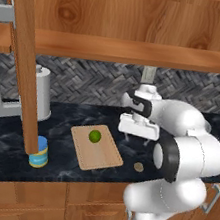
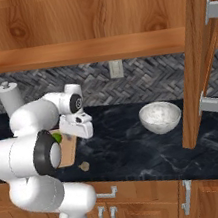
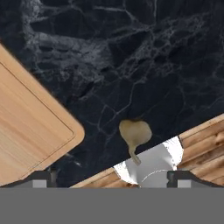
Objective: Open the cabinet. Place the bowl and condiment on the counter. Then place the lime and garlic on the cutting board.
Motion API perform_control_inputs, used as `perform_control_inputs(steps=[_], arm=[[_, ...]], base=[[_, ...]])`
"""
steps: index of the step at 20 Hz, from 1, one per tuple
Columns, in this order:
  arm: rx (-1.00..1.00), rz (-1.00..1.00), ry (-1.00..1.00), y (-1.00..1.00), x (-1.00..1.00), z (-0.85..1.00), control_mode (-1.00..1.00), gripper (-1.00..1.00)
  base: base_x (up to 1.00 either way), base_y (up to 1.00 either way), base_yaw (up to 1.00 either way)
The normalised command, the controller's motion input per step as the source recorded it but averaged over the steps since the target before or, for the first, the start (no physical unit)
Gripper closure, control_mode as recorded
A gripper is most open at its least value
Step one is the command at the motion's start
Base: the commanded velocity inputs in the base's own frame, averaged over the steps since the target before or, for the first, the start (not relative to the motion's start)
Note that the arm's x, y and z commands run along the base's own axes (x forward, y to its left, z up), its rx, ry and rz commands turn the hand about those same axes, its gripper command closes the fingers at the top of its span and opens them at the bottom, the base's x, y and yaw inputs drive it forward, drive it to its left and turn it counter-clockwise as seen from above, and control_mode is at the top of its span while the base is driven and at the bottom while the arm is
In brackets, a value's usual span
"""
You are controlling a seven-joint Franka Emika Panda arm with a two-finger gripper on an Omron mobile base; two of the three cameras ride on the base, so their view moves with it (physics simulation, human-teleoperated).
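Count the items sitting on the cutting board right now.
1: the lime sits on the cutting board. The garlic lies off it, on the counter.

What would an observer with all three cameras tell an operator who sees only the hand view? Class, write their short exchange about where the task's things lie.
Operator: I see the garlic on the counter, off a corner of the cutting board. Is the lime on the board?
Observer: Yes, the lime sits on the board, in the left base view.
Operator: Where is the bowl?
Observer: The bowl stands on the counter beside the open cabinet door, in the right base view.
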Motion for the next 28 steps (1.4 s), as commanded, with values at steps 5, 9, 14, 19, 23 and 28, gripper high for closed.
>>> perform_control_inputs(steps=[5,9,14,19,23,28], arm=[[0.0,0.08,0.15,-0.34,-0.6,-0.01,-1.0,-1.0],[0.0,0.08,0.0,-0.02,-0.42,-0.11,-1.0,-1.0],[0.01,0.06,-0.03,-0.02,-0.1,-0.03,-1.0,-1.0],[0.04,0.05,0.0,-0.15,0.0,0.0,-1.0,-1.0],[0.03,0.04,0.0,-0.09,0.0,-0.01,-1.0,-1.0],[0.01,0.04,-0.01,0.0,0.0,-0.09,-1.0,-1.0]], base=[[0.0,0.0,0.0],[0.0,0.0,0.0],[0.0,0.0,0.0],[0.0,0.0,0.0],[0.0,0.0,0.0],[0.0,0.0,0.0]])
